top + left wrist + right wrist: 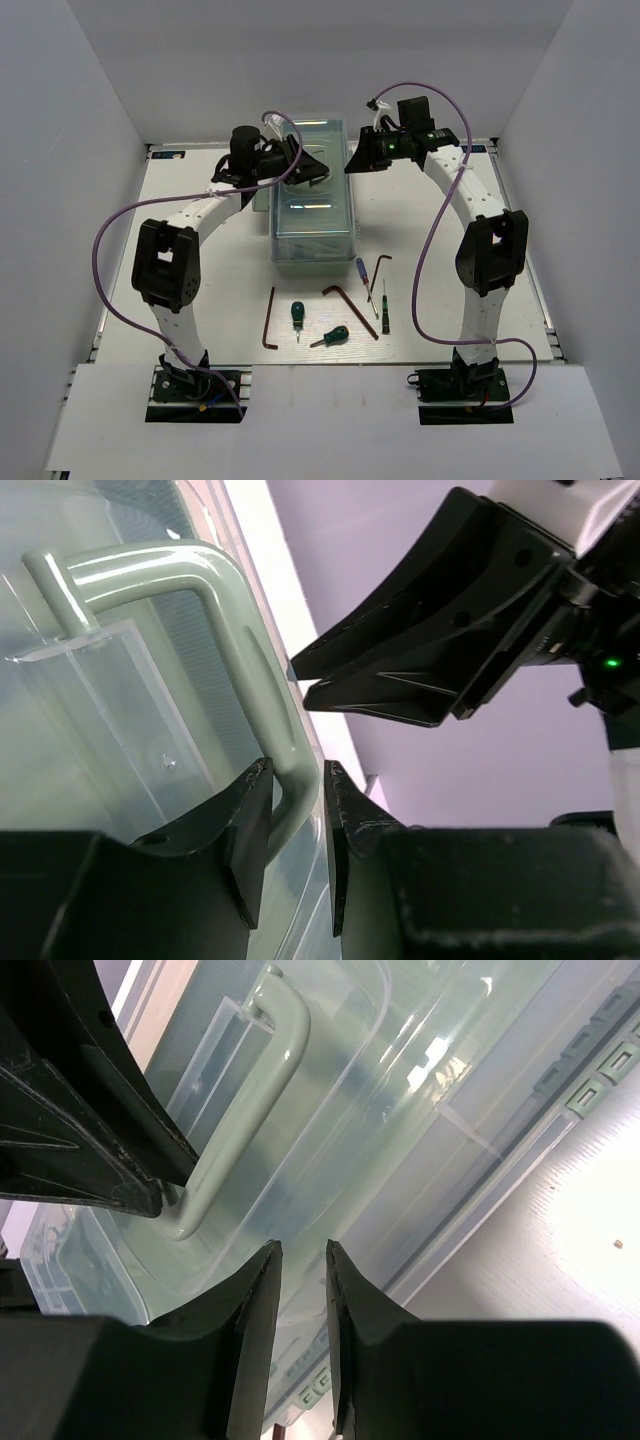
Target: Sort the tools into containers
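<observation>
The pale green toolbox stands shut at mid table, with its translucent lid down. My left gripper is shut on the toolbox handle near one end. My right gripper hovers at the toolbox's right rim, jaws narrowly apart. It also shows in the left wrist view. In front of the box lie three hex keys, two green-handled screwdrivers, a blue-handled precision screwdriver and a thin precision screwdriver.
White walls close in the table on the left, back and right. Purple cables loop beside each arm. The lid latches run along the toolbox's long side. The handle also shows in the right wrist view.
</observation>
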`<control>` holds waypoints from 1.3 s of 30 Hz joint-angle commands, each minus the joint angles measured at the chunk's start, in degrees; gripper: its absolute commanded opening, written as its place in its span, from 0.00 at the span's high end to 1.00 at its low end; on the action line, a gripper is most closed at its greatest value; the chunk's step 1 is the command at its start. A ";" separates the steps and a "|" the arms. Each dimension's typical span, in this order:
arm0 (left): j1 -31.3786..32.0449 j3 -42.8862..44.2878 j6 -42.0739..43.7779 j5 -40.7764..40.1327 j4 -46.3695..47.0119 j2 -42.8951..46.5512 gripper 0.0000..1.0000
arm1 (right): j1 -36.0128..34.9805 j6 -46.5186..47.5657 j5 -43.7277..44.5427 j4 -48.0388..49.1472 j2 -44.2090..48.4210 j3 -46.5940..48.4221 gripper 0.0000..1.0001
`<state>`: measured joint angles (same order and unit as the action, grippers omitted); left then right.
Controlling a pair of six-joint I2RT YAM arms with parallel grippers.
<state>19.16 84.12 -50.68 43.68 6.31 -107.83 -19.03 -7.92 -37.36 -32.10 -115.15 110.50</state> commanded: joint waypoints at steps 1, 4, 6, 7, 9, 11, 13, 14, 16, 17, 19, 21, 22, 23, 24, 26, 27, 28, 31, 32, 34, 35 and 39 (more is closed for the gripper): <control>2.47 -2.99 -7.40 11.16 11.95 4.99 0.64 | -6.20 -0.34 -6.58 -5.26 -2.18 -0.20 0.71; 1.77 -5.45 -10.31 11.69 15.30 5.61 0.64 | -6.11 -0.25 -6.58 -5.34 -2.18 -0.28 0.71; 1.23 -7.21 -11.72 12.22 18.29 6.22 0.64 | -5.94 0.01 -6.67 -5.43 -2.01 -0.28 0.71; 0.62 -7.73 -12.95 12.22 20.04 6.23 0.64 | -6.02 -0.07 -6.67 -5.43 -2.09 -0.20 0.70; 0.62 -9.31 -14.01 12.22 21.63 6.23 0.64 | -6.11 0.45 -6.41 -5.87 -1.92 0.07 0.67; -0.09 -10.10 -14.72 12.22 22.35 6.76 0.64 | -6.02 0.71 -6.32 -5.78 -1.83 -0.11 0.63; -0.69 -10.73 -14.72 12.22 22.96 6.76 0.64 | -5.93 0.80 -5.53 -5.96 -1.65 -0.11 0.62; -0.70 -11.34 -15.24 12.22 23.57 6.76 0.64 | -5.67 1.41 -5.09 -6.05 -1.22 0.07 0.58; -1.22 -11.95 -15.24 12.22 23.58 6.76 0.64 | -5.67 1.86 -2.29 -6.40 -0.52 0.24 0.56; -1.23 -11.96 -15.24 12.22 23.58 6.76 0.64 | -5.32 2.21 -1.40 -5.96 0.19 0.33 0.55; -1.75 -11.96 -15.24 12.22 24.10 6.76 0.64 | -5.06 2.65 3.33 -4.22 1.68 -0.10 0.53; -1.76 -12.49 -15.24 12.22 24.10 6.76 0.64 | -4.88 3.43 6.84 -2.72 4.13 -0.80 0.52; -1.76 -12.49 -15.24 12.74 24.10 6.76 0.64 | -4.71 3.44 6.95 -1.84 4.67 -1.25 0.52; -1.76 -12.49 -15.24 12.74 24.10 6.76 0.64 | -4.53 3.61 6.95 0.00 5.28 -1.08 0.52; -2.28 -12.49 -15.24 12.74 24.10 6.76 0.64 | -4.44 4.14 6.95 0.19 5.72 -0.03 0.52; -2.28 -12.49 -15.24 12.74 24.81 6.76 0.64 | -4.53 3.97 6.52 -0.16 5.55 0.77 0.52; -2.28 -12.49 -15.24 12.74 24.81 6.23 0.64 | -4.53 3.10 5.82 -0.25 4.94 1.38 0.52; -2.28 -13.01 -15.24 12.74 24.81 6.23 0.64 | -4.70 2.57 5.46 -0.33 4.85 1.73 0.52; -2.28 -13.01 -15.24 13.27 24.81 6.23 0.64 | -4.70 0.28 4.14 -0.16 3.62 2.27 0.52; -2.28 -13.01 -15.24 13.27 24.81 6.23 0.64 | -4.70 -0.51 3.27 0.10 3.45 2.53 0.52; -2.28 -13.01 -15.24 13.27 24.81 6.23 0.64 | -4.70 -1.91 2.74 0.54 3.27 2.88 0.52; -2.28 -13.01 -15.24 13.27 24.81 5.71 0.64 | -4.88 -2.09 2.04 0.81 3.44 3.14 0.52; -2.28 -13.01 -15.24 13.27 25.33 5.70 0.64 | -4.70 -2.89 1.68 1.25 3.97 3.58 0.52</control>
<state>16.08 71.59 -64.99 51.75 28.69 -105.41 -23.09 -8.97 -33.01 -33.71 -112.33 111.07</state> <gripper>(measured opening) 0.371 0.482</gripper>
